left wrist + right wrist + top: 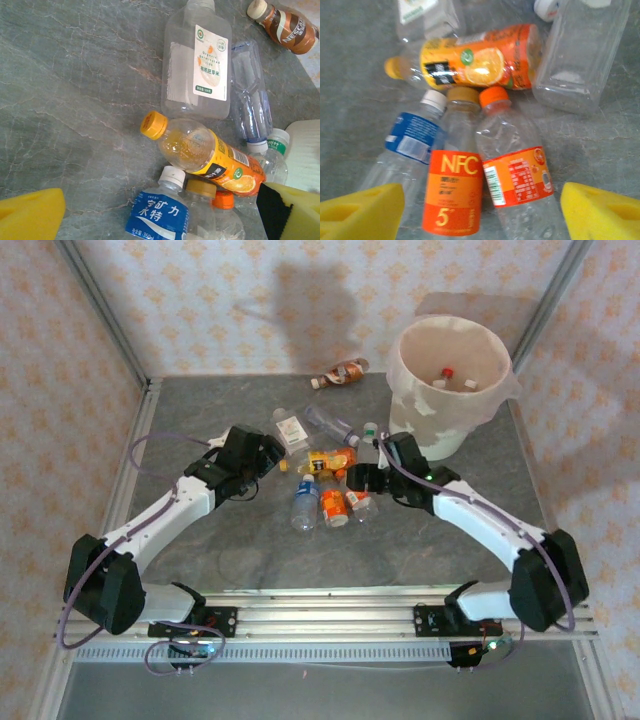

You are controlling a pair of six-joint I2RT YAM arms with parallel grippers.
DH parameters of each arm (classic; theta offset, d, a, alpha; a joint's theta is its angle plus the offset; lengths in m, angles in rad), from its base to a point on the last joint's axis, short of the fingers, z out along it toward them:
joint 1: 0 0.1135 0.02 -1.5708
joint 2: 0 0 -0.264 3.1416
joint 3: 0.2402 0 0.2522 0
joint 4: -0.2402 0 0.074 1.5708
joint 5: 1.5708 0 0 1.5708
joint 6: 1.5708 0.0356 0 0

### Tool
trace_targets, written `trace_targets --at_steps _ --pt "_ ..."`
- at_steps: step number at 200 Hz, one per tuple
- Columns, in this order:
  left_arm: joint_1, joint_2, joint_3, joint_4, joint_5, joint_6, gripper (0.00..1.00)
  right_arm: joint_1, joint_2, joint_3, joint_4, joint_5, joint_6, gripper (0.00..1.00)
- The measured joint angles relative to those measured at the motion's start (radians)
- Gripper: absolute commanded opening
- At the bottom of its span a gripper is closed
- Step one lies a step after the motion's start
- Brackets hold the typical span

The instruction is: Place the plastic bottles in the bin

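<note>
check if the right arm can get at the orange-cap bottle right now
Probably yes: the right claw is open astride the orange-cap bottle, with nothing lying over it. The NFC bottle lies touching alongside, so both may get pinched.

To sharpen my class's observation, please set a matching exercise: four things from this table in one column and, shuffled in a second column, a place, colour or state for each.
Things
1. coffee bottle
2. bin
3. juice bottle with the orange-slice picture
4. blue-labelled water bottle

Descriptions
A. yellow cap
B. white cap, in the heap at the middle of the table
C. upright at the far right corner
D. lying alone by the back wall

Pairs: 1-D, 2-C, 3-A, 4-B
</note>
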Motion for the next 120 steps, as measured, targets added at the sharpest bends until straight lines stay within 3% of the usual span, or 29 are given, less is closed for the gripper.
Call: trace_targets --at_steps 61,120 --pt "0.000 0.000 0.000 0.000 0.016 -0.004 1.00 0.030 0.206 0.012 0.012 0.011 -0.016 0.75" --pt "0.000 0.000 0.000 -0.001 0.018 -0.004 1.00 0.038 0.284 0.019 0.011 0.038 -0.015 0.70"
